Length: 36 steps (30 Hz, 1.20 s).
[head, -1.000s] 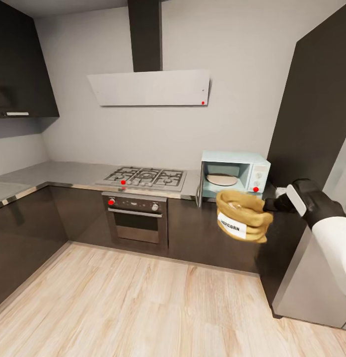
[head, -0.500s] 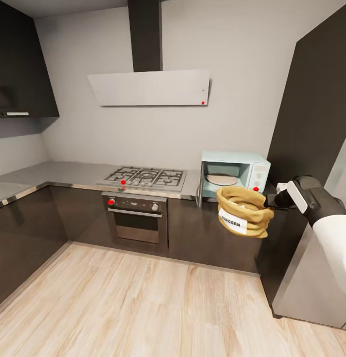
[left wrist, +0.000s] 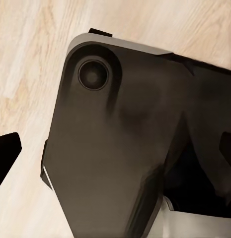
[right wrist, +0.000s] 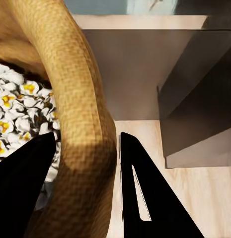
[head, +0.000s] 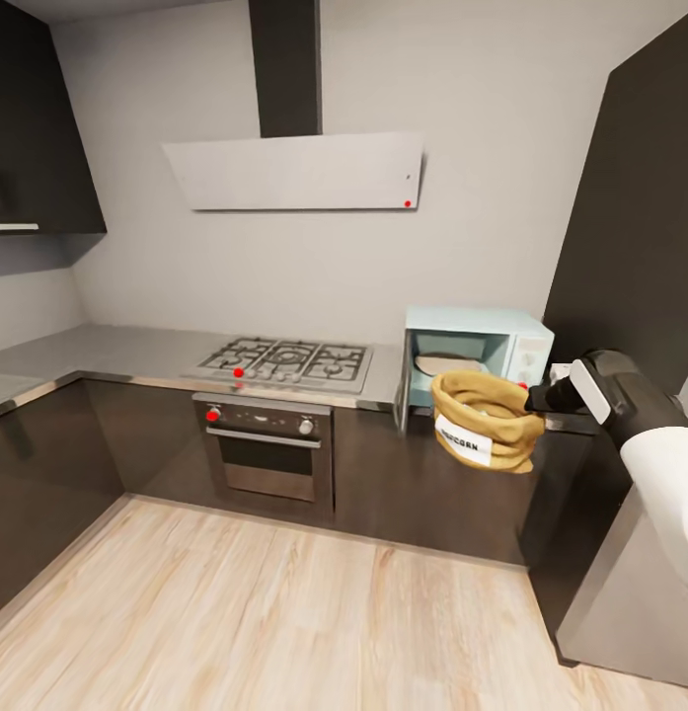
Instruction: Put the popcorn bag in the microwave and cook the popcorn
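Note:
The tan popcorn bag (head: 482, 420) with its white label hangs in the air just in front of the microwave (head: 521, 341). My right gripper (head: 533, 398) is shut on the bag's right rim. The pale mint microwave stands on the grey countertop (head: 126, 351), its door (head: 404, 380) swung open to the left and the round plate visible inside. In the right wrist view both dark fingers (right wrist: 145, 198) clamp the rolled rim of the popcorn bag (right wrist: 80, 124), with white popcorn (right wrist: 16, 104) inside it. My left gripper (left wrist: 115, 158) is open above the robot's dark base and the wood floor.
A steel gas hob (head: 289, 360) and a built-in oven (head: 269, 449) sit left of the microwave under the white hood (head: 294, 170). A tall dark cabinet (head: 630, 247) and the silver fridge (head: 630, 612) stand close on the right. Light wood floor (head: 284, 612) lies in front.
The right gripper lifted the bag slightly. The camera then moved towards the counter, so the bag now overlaps the microwave's lower front.

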Available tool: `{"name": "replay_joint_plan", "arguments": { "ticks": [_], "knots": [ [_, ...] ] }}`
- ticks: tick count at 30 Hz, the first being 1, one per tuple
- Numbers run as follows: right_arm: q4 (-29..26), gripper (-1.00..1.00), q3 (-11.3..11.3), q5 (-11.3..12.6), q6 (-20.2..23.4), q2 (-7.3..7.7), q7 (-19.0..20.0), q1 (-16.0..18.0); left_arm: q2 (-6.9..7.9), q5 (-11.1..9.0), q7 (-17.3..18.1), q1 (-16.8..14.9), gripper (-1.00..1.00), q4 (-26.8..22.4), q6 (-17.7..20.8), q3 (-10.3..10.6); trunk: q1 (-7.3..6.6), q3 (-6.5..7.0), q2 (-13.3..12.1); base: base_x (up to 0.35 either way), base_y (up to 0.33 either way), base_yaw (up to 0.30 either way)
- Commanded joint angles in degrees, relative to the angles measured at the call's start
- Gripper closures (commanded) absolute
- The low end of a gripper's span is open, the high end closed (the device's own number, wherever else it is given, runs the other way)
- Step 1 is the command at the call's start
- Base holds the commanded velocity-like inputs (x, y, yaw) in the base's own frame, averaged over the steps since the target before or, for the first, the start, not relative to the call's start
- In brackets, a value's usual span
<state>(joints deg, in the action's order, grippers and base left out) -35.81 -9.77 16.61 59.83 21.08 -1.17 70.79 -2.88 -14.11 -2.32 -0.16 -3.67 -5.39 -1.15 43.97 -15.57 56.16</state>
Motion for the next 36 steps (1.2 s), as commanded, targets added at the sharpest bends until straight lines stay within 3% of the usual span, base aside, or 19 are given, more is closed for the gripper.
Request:
{"name": "replay_joint_plan", "arguments": {
  "ticks": [1,3,6,11,15,21,27,30,36],
  "knots": [
    [0.0,1.0,-0.3,0.4,0.2,0.12,-0.6,0.1,-0.02,-0.1,-0.1,0.0,-1.0,0.0,-0.1,-0.1,0.04,-0.07,0.0,0.323,0.0,0.0],
    [-0.1,1.0,0.5,0.5,0.2,-0.16,-2.3,0.1,-0.02,-0.1,-0.1,0.0,-1.0,0.0,-0.1,-0.1,0.04,-0.07,0.0,0.322,0.0,0.0],
    [-1.9,1.0,4.3,0.5,0.2,-0.2,-4.1,0.1,-0.02,-0.2,-0.1,0.0,-1.0,0.0,-0.1,-0.1,0.04,-0.07,0.0,0.322,0.0,0.0],
    [-2.6,1.0,5.5,0.6,0.2,-0.34,-6.2,0.1,-0.02,-0.4,-0.1,0.0,-1.0,0.0,-0.2,-0.1,0.04,-0.07,0.0,0.322,0.0,0.0],
    [-2.5,1.0,8.2,0.5,0.2,-0.51,-6.4,0.1,-0.02,-0.4,-0.1,0.0,-1.0,0.0,-0.2,-0.1,0.04,-0.07,0.0,0.322,0.0,0.0],
    [-2.5,1.0,8.5,0.5,0.2,-0.61,-6.6,0.1,-0.02,-0.6,-0.1,0.0,-1.0,0.0,-0.3,-0.2,0.04,-0.07,0.0,0.322,0.0,0.0],
    [-2.5,1.0,8.3,0.4,0.2,-0.69,-12.3,0.1,-0.02,-0.6,-0.1,0.0,-1.0,0.0,-0.4,-0.2,0.04,-0.07,0.0,0.308,0.0,0.0],
    [-2.5,1.0,8.4,0.5,0.2,-0.61,-14.4,0.1,-0.02,-0.6,-0.1,0.0,-1.0,0.0,-0.7,-0.4,0.04,-0.07,0.0,0.071,0.0,0.0],
    [-1.8,1.0,8.6,0.7,0.2,-0.82,-14.8,0.1,-0.05,-0.7,-0.2,0.0,-1.0,-0.1,-0.8,-0.7,0.04,-0.07,0.0,0.003,0.0,0.0]
  ]
}}
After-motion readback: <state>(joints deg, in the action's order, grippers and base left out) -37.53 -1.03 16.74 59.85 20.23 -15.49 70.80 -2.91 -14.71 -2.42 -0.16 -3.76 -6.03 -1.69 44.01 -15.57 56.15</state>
